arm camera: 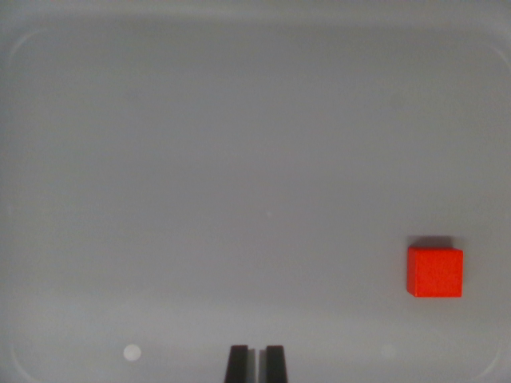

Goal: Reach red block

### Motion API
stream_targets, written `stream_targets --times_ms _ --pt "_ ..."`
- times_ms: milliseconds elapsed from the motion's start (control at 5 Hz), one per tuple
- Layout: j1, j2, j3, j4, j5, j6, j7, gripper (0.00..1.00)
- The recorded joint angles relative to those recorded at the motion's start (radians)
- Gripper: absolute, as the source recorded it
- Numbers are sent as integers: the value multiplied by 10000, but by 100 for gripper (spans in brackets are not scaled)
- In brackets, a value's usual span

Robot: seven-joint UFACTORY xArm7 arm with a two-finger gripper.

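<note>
A small red block rests on a grey tray floor, low at the wrist view's right. My gripper shows at the bottom centre as two black fingertips nearly touching, with only a thin slit between them and nothing held. The block lies well to the right of the fingertips and slightly above them in the picture, apart from them.
The tray's raised rim with rounded corners runs around the picture's borders. A pale round spot sits on the floor left of the fingertips, and a fainter one to their right.
</note>
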Motion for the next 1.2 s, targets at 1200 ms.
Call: stream_targets --times_ms 1200 --pt "-217 299 -184 -598 -51 -935 111 0"
